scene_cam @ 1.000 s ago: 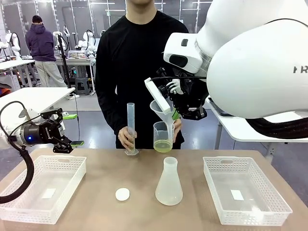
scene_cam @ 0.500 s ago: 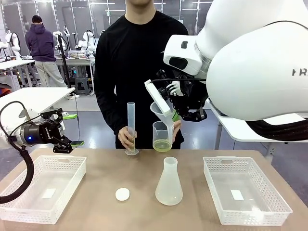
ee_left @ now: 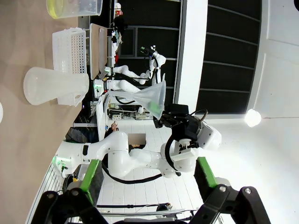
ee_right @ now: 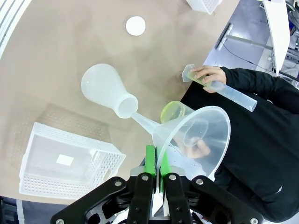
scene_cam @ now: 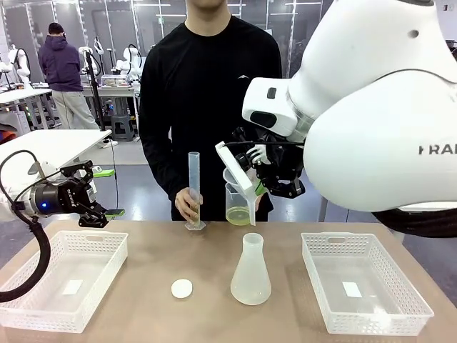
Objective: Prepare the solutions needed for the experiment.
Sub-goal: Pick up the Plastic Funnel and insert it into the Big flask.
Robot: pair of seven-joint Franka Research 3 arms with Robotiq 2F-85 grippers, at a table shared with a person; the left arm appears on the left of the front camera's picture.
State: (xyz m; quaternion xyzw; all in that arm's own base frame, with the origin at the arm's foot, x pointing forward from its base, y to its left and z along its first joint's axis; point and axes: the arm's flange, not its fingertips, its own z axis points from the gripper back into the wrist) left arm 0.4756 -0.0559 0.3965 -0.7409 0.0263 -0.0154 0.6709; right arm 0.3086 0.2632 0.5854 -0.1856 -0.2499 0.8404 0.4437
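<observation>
The solution is a shallow pale yellow-green layer in a clear beaker (scene_cam: 238, 206) (ee_right: 174, 111) (ee_left: 74, 6), which the person's hand holds above the table's far edge. My right gripper (scene_cam: 260, 185) (ee_right: 156, 164) is shut on the rim of a clear funnel (scene_cam: 238, 178) (ee_right: 196, 135) (ee_left: 145, 97). The funnel hangs tilted just in front of the beaker, its spout pointing down toward the frosted conical flask (scene_cam: 250, 271) (ee_right: 105, 86) (ee_left: 55, 85). With the other hand the person steadies a tall measuring cylinder (scene_cam: 194, 189) (ee_right: 225, 89). My left gripper (scene_cam: 94, 194) (ee_left: 147, 173) hovers open above the left tray, holding nothing.
A white basket tray (scene_cam: 43, 286) sits at the table's left and another (scene_cam: 371, 304) (ee_right: 42, 154) (ee_left: 70, 44) at the right. A small white round cap (scene_cam: 181, 288) (ee_right: 136, 25) lies left of the flask. The person stands close behind the far edge.
My right arm has come straight down a little, lowering the funnel toward the flask. The left arm, the person's hands and the flask have stayed put.
</observation>
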